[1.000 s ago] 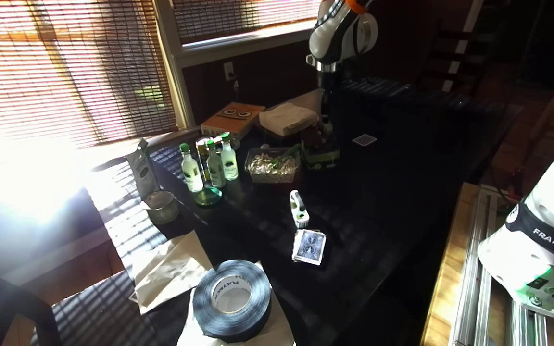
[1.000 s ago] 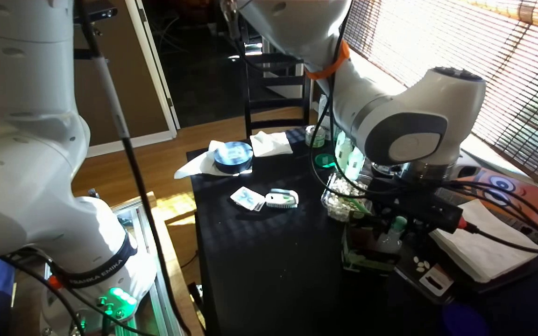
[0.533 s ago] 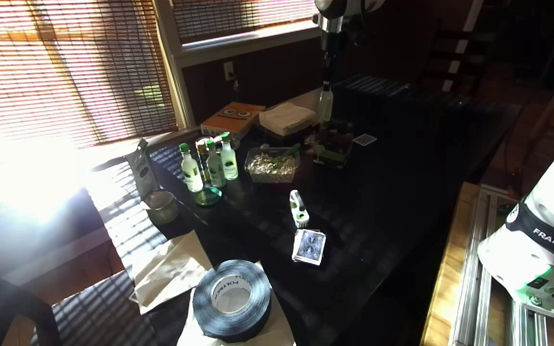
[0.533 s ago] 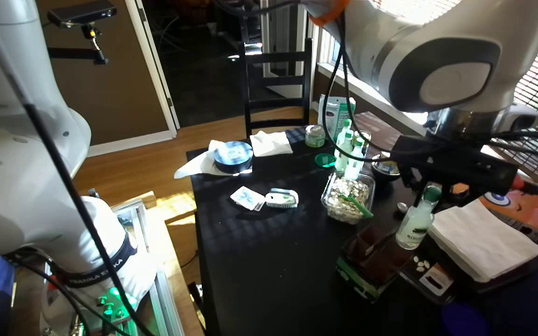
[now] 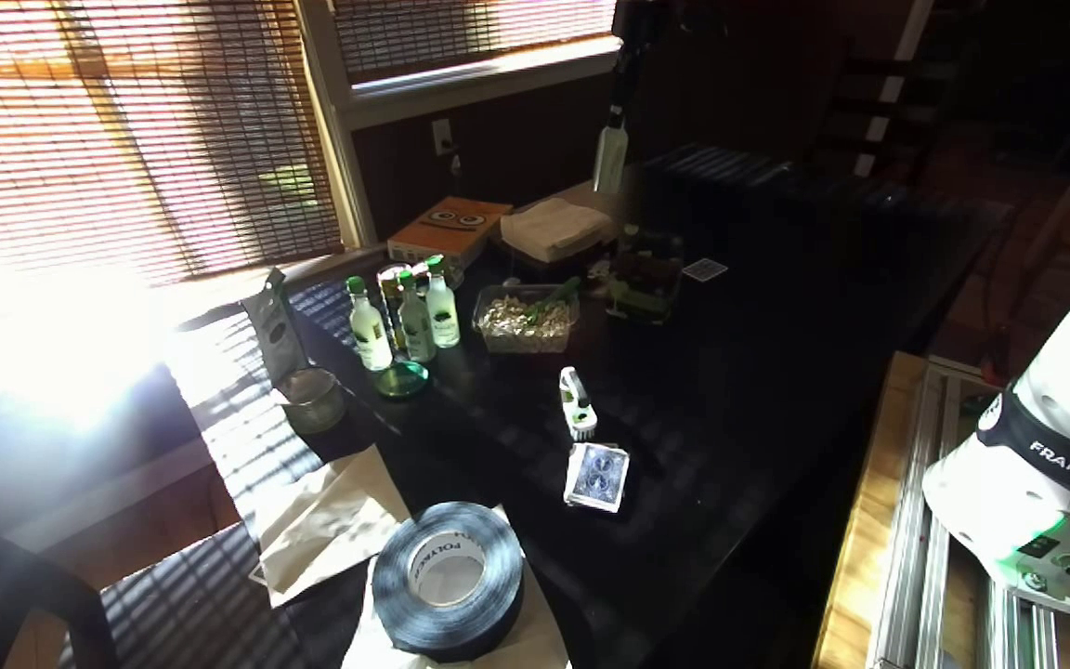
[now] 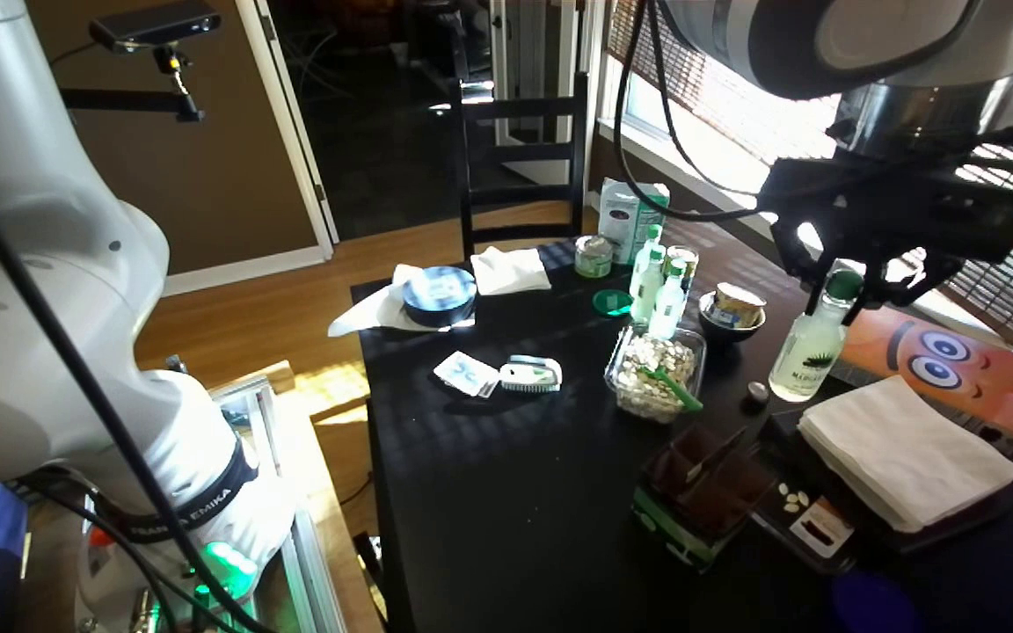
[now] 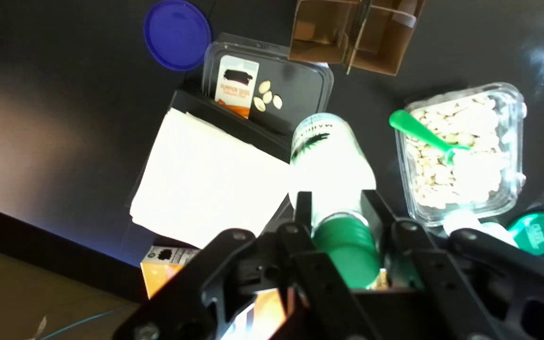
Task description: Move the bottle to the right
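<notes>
The bottle (image 6: 808, 356) hangs tilted beneath the tool (image 7: 337, 210), neck (image 7: 337, 208) clasped between 2 fingers (image 7: 304, 208).

Over on the right, the black gripper (image 6: 834, 309) pinches a leaning green-capped bottle (image 6: 808, 359) by its neck. To its right lies a stack of white napkins (image 6: 911, 453), and farther back an orange box (image 6: 964, 360) (big cartoon eyes and all). Nearer me, to the left, a divided carton (image 6: 672, 520) sits on the black table (image 6: 506, 492); beyond it a clear tub (image 6: 638, 406) has a green utensil (image 6: 675, 389) in it, and three more bottles (image 6: 667, 306) stand on the far side. Farther left, cards (image 6: 469, 374) lie just beside a brush (image 6: 531, 375).
</notes>
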`<act>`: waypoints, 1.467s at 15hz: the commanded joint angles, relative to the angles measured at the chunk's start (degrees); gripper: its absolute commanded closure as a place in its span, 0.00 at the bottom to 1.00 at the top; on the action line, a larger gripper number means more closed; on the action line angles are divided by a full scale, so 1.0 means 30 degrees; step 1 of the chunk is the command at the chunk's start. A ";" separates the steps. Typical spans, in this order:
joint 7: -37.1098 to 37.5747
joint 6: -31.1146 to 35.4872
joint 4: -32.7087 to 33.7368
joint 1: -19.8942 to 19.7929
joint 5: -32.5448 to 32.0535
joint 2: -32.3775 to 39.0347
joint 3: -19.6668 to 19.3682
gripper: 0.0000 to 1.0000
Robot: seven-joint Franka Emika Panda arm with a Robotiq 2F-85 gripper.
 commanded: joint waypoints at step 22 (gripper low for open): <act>0.4986 0.3322 0.6184 0.5071 -0.3611 0.7842 0.0997 0.93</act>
